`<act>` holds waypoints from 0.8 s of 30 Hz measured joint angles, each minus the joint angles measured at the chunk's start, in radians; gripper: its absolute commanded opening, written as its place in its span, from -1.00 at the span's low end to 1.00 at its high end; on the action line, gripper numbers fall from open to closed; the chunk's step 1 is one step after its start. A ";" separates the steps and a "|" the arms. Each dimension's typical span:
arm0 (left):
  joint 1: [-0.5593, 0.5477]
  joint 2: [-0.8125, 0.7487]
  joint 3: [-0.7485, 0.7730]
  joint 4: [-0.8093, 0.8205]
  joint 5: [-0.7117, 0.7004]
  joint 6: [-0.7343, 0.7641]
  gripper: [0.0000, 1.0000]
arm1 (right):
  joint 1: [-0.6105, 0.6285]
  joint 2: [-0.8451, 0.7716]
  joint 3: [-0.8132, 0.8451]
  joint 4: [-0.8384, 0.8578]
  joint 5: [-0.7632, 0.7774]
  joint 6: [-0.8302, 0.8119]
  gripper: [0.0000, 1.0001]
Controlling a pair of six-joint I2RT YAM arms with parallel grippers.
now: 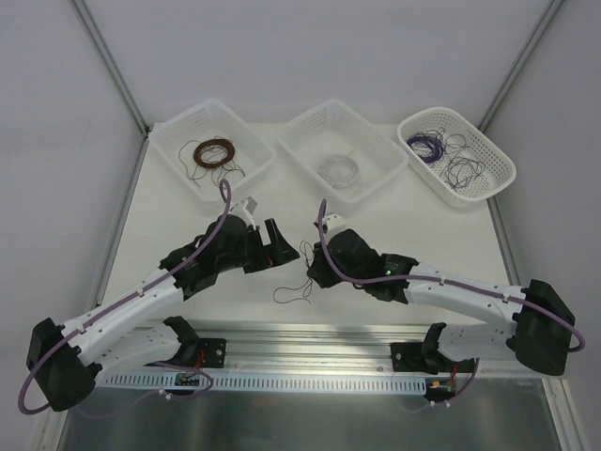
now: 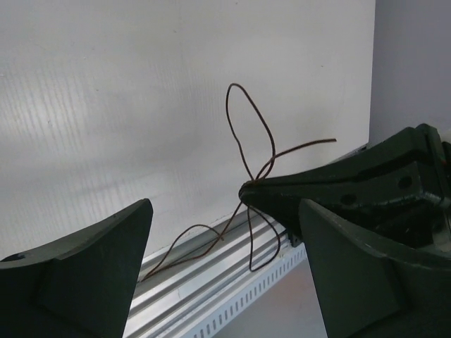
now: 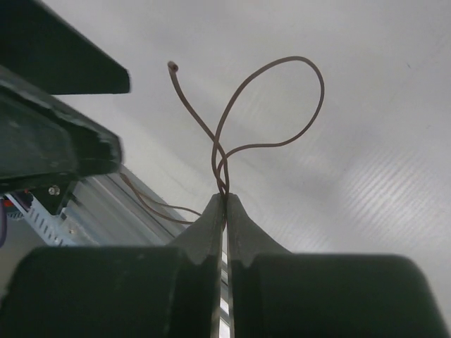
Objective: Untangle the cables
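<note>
A thin dark brown cable hangs at the table's middle, pinched in my right gripper, which is shut on it. In the right wrist view the fingertips are pressed together on the cable, which loops upward above them. My left gripper is open and empty, just left of the cable. In the left wrist view its gripper faces the cable and the right gripper's tip. A loose purple and dark brown clump of cables lies in the right basket.
Three white baskets stand along the back: the left one holds a wound brown ring coil, the middle one a whitish coil. A metal rail runs along the near table edge.
</note>
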 measured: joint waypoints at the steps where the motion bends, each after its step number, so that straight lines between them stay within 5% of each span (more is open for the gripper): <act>1: -0.013 0.012 0.003 0.011 -0.014 -0.012 0.67 | 0.010 0.000 0.000 0.015 0.001 0.002 -0.99; 9: -0.086 0.127 0.032 0.058 -0.108 -0.058 0.30 | 0.063 0.001 0.000 0.065 0.012 0.015 -0.99; 17: -0.119 0.189 0.052 0.074 -0.172 -0.073 -1.00 | 0.091 0.003 0.000 0.086 0.022 0.018 -0.95; 20: -0.124 0.190 0.058 0.074 -0.180 -0.063 -1.00 | 0.094 0.003 0.000 0.090 0.031 0.018 -0.84; 24: -0.124 0.190 0.066 0.076 -0.198 -0.034 -1.00 | 0.096 -0.008 -0.006 0.090 0.051 0.022 -0.42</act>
